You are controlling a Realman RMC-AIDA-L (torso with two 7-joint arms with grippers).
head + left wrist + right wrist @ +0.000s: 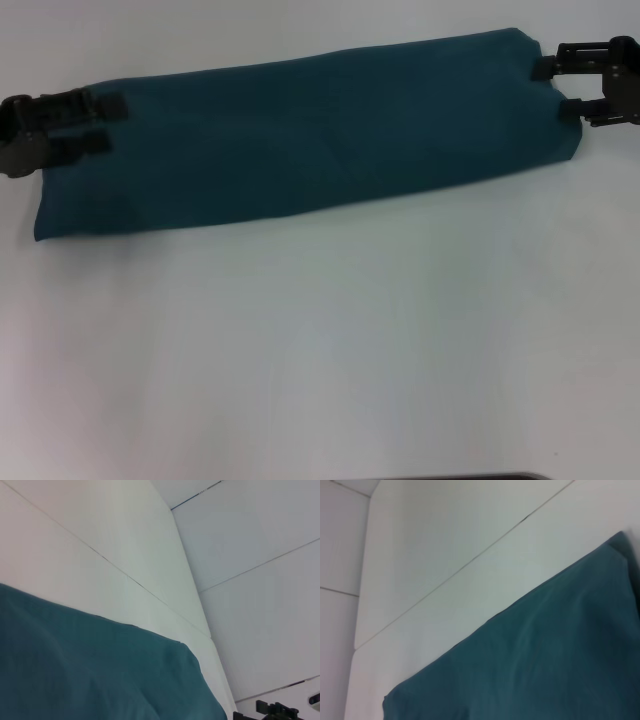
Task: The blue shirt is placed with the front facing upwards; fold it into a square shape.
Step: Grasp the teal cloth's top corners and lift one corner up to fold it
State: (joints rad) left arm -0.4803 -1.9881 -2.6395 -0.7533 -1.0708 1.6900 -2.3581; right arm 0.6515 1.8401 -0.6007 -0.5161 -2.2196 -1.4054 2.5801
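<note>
The blue shirt (300,135) lies on the white table as a long, narrow folded strip running left to right, plain teal side up with no lettering showing. At its left end sits my left gripper (95,123), open, its two black fingers spread along the short edge and the upper one lying over the cloth. My right gripper (560,88) is open at the right end, both fingers between the corners of that edge. Both wrist views show shirt (90,670) (550,655) and table. The right gripper (272,712) appears far off in the left wrist view.
White tabletop (320,350) stretches wide in front of the strip. Thin seams between table panels (150,595) run behind the shirt, and a table edge (362,580) shows in the right wrist view.
</note>
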